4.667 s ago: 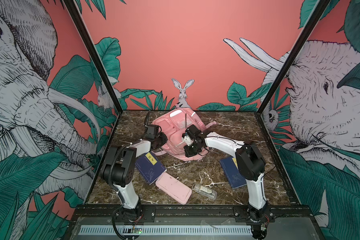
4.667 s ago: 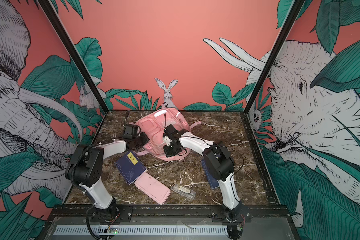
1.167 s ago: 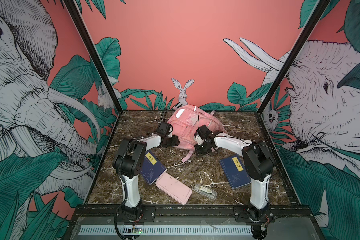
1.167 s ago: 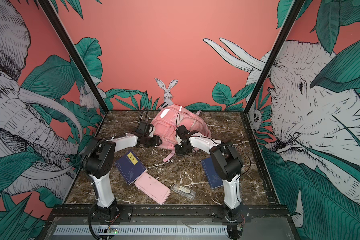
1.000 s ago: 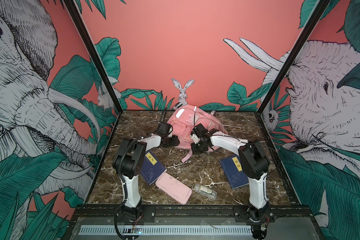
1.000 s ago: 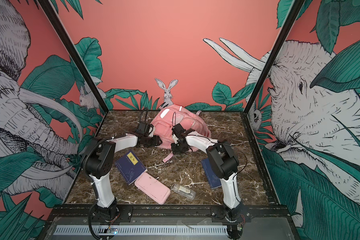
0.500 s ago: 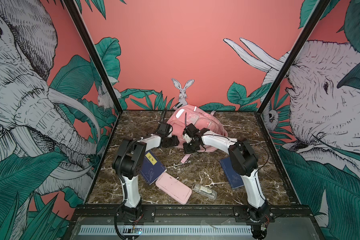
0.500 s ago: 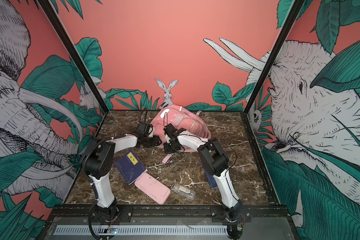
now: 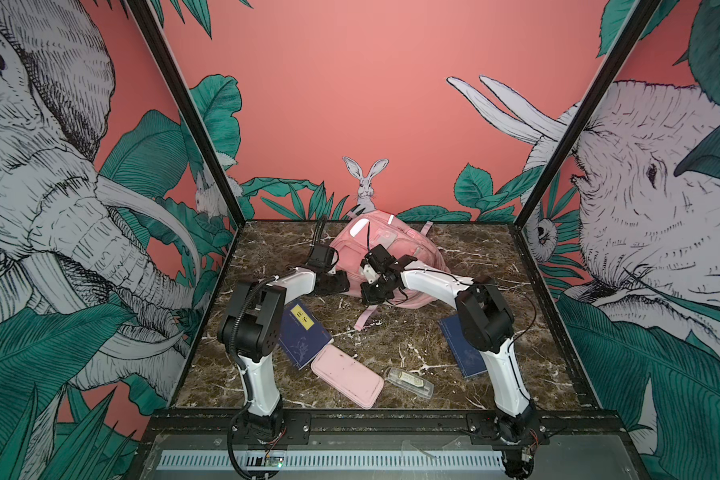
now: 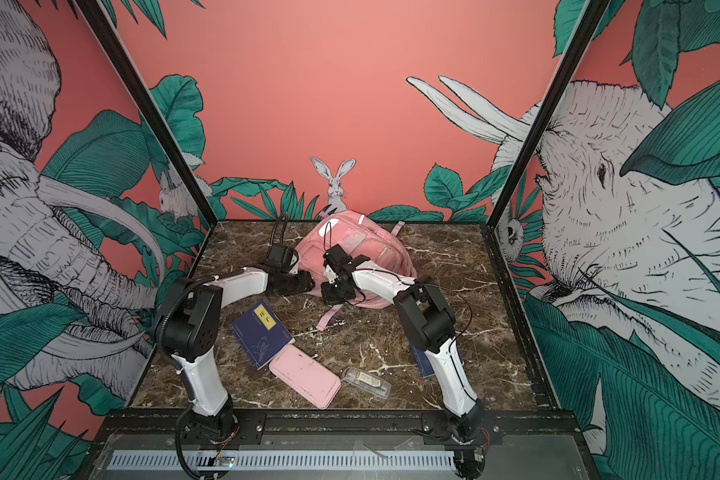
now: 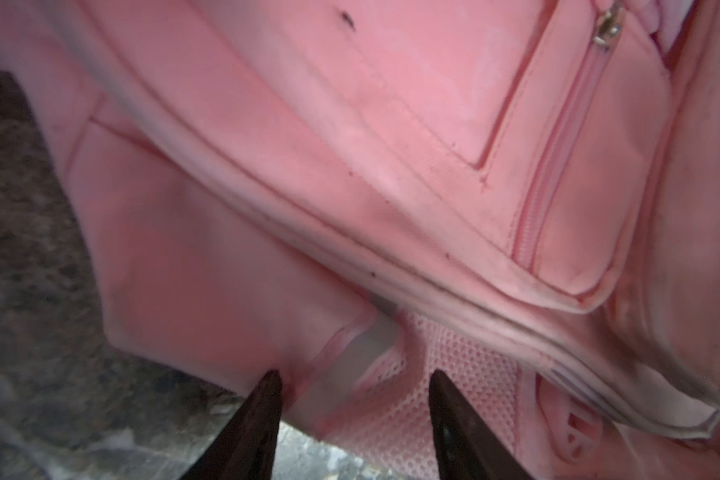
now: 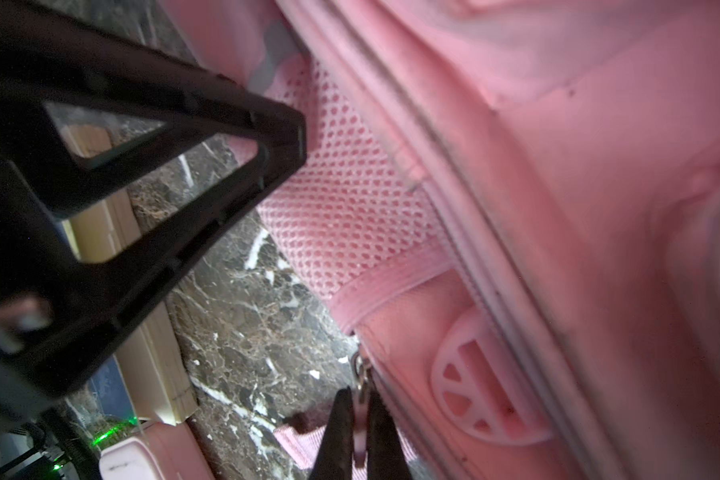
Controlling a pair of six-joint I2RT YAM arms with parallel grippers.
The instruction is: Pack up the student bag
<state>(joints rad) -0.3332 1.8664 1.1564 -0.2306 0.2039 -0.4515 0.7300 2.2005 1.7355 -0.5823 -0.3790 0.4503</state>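
The pink student bag [image 9: 408, 253] [image 10: 375, 253] lies bulging at the back middle of the marble table, its front pockets facing up. My left gripper [image 9: 346, 286] [image 10: 308, 282] is at the bag's near-left corner. In the left wrist view its jaws [image 11: 355, 374] stand open over pink fabric and mesh side pocket [image 11: 412, 399]. My right gripper [image 9: 371, 293] [image 10: 334, 295] is just right of it, at the bag's front edge. In the right wrist view it [image 12: 360, 399] is shut on a zipper pull [image 12: 361, 374] at the low corner of the bag [image 12: 558, 208].
A dark blue book with a yellow label [image 9: 304, 332] lies front left, with a flat pink pencil pouch [image 9: 346, 374] overlapping it. A clear plastic case [image 9: 408, 380] lies front centre. A second blue book [image 9: 462, 349] is partly hidden behind the right arm. A pink strap [image 9: 364, 320] trails forward from the bag.
In the last second my right gripper slid left along the bag's front edge, close to the left gripper. The left gripper moved a little left. Earlier the bag lay flatter and nearer the front.
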